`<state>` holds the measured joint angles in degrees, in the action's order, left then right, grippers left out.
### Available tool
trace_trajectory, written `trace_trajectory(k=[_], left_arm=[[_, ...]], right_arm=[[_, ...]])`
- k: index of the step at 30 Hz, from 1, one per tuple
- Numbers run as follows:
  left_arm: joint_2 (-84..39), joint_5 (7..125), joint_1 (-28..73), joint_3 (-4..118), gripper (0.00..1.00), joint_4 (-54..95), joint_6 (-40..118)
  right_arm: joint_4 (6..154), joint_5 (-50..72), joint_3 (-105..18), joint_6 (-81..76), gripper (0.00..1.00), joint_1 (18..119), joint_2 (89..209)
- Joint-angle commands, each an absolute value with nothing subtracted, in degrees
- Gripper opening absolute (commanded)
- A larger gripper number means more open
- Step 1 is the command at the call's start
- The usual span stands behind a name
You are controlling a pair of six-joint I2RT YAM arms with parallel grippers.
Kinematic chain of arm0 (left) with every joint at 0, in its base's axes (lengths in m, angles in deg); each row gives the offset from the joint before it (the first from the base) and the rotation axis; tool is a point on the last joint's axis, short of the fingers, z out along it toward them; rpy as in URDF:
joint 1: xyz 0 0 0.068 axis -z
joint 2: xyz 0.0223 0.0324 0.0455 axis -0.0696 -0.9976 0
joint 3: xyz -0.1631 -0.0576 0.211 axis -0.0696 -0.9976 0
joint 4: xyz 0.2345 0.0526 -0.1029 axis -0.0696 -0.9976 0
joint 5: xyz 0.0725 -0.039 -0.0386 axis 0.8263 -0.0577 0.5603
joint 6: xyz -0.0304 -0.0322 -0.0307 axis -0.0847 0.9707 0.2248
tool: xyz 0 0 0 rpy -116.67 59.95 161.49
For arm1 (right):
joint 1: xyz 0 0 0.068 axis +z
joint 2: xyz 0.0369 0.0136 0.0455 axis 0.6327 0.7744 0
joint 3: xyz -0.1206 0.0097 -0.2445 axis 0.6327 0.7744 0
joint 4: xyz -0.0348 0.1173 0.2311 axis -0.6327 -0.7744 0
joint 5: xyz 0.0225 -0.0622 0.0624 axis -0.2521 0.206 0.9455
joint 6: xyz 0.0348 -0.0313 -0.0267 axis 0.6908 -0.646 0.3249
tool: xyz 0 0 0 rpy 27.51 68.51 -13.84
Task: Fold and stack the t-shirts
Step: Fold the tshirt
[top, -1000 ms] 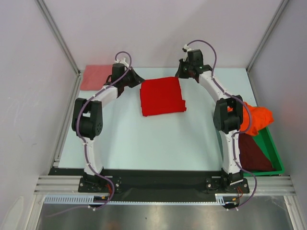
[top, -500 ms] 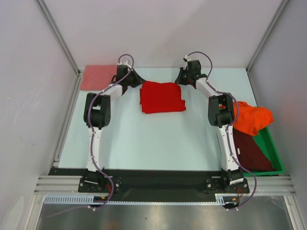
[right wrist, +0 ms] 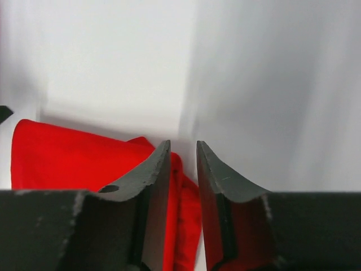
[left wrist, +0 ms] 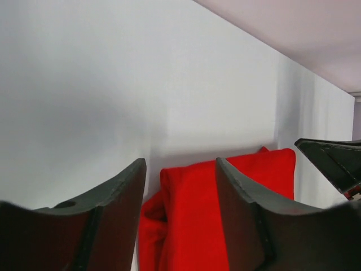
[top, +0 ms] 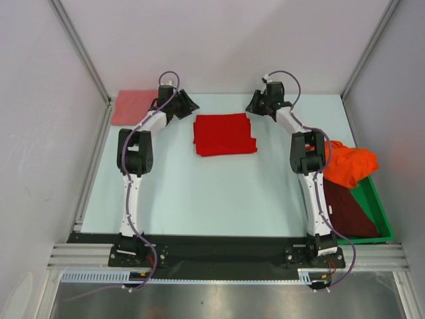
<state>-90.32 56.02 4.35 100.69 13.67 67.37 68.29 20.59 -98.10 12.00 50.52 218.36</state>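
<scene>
The right arm hides part of the dark maroon t-shirt [top: 350,214] in the green bin [top: 376,199], much nearer the robot's base than the right hand [top: 255,104] [right wrist: 183,144]; the orange t-shirt [top: 353,166] lies bunched and spills over the bin's rim; in both wrist views the dark fingers cut off the near part of the red t-shirt [top: 224,134] [left wrist: 189,226] [right wrist: 67,161], so only soft rolled edges and one flat panel show; the red t-shirt is a smooth, roughly square fold on the pale bench [top: 219,193], between the two hands and just in front of their fingertips, touching neither; the salmon-pink t-shirt [top: 130,106] lies flat behind the left hand [top: 188,104] [left wrist: 180,164], at the bench's far corner; the left hand's fingers stand spread with nothing between them, red cloth showing through the gap; the right hand's fingers are parted only narrowly and pinch nothing; a second ago both hands sat at the red fold's far corners, and since then they have drawn outward and the far edge has settled flat
</scene>
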Motion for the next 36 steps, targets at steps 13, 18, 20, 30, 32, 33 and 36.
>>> trace_trajectory(k=[13,18,20,30,32,33,36], left_arm=[[-59.45,53.27,4.27,66.89,0.80,12.54,58.67],[-58.22,49.30,4.18,60.92,0.87,15.07,61.21],[-57.60,49.38,4.18,58.03,0.87,16.75,62.35],[-42.59,57.29,3.66,38.34,0.77,26.33,67.10],[-38.38,58.52,3.57,34.99,0.78,26.78,68.16],[-37.48,58.44,3.48,34.37,0.79,26.86,68.51],[-35.46,56.34,3.39,33.14,0.80,27.04,69.92]], right_arm=[[59.53,20.14,-74.35,10.27,0.58,54.27,189.34],[61.55,25.58,-67.03,11.59,0.64,57.00,185.72],[62.52,28.65,-64.57,12.81,0.65,57.35,185.98],[78.60,43.00,-58.76,23.27,0.46,62.70,190.37],[82.62,43.17,-59.29,24.86,0.34,64.20,191.52],[83.35,43.35,-60.33,27.04,0.34,65.52,193.52],[86.77,45.10,-63.93,31.17,0.31,67.28,197.22]])
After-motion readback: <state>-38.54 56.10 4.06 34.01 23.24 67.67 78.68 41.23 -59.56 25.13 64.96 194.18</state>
